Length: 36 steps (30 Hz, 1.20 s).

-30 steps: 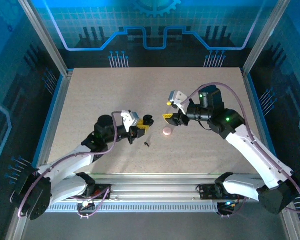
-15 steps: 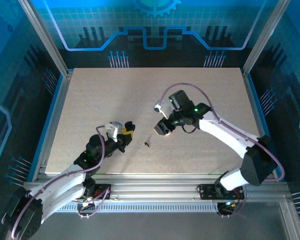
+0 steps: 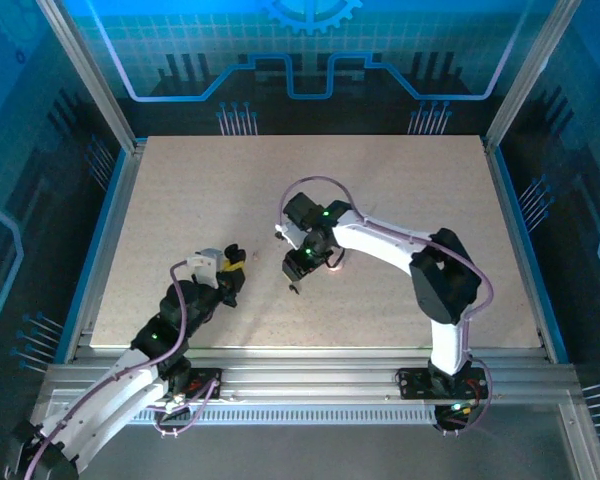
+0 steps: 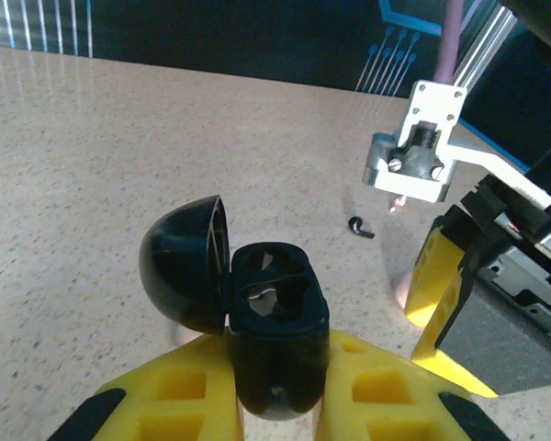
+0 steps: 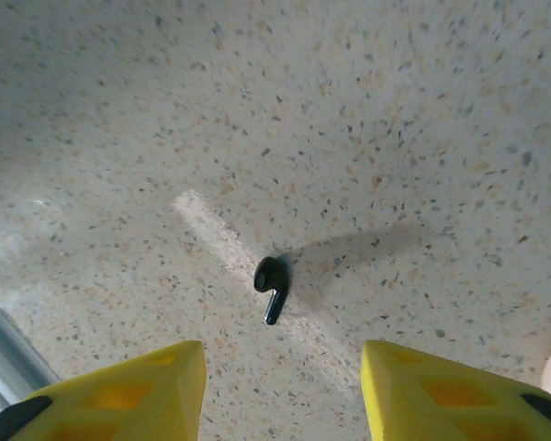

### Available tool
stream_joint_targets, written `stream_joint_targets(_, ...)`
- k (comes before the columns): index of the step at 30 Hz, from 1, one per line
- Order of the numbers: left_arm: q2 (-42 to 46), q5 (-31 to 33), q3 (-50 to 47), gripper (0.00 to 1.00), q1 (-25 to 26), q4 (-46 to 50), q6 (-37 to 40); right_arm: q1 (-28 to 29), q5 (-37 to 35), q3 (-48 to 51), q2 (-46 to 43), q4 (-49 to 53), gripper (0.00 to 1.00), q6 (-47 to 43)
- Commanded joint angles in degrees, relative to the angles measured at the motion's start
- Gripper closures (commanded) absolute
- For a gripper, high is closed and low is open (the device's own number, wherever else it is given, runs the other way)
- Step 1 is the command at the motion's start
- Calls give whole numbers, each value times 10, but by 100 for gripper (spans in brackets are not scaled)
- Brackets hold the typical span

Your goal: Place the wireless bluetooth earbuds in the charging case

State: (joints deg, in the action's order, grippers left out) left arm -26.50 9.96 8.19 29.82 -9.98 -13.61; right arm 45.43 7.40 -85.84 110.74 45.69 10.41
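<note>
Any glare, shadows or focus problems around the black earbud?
Right wrist: the earbud is sharp, with a soft shadow to its right and a pale glare streak running diagonally across the table beneath it. Left wrist: the case is in focus, and the pale stripes at top left are on the wall beyond the table. Top external: the light is even, and the earbud is a tiny dark speck.

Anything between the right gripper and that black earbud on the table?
Nothing: in the right wrist view, bare tabletop separates the right gripper from the black earbud.
</note>
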Motion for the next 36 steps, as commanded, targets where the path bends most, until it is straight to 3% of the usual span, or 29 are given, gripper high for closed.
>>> stream_joint_targets(1, 13, 28, 24, 90, -5, 40, 3, 9, -25, -34, 28, 55, 53, 57)
stream_joint_targets(36, 17, 52, 33, 90, -5, 52, 38, 41, -35, -78, 141, 43, 66, 71)
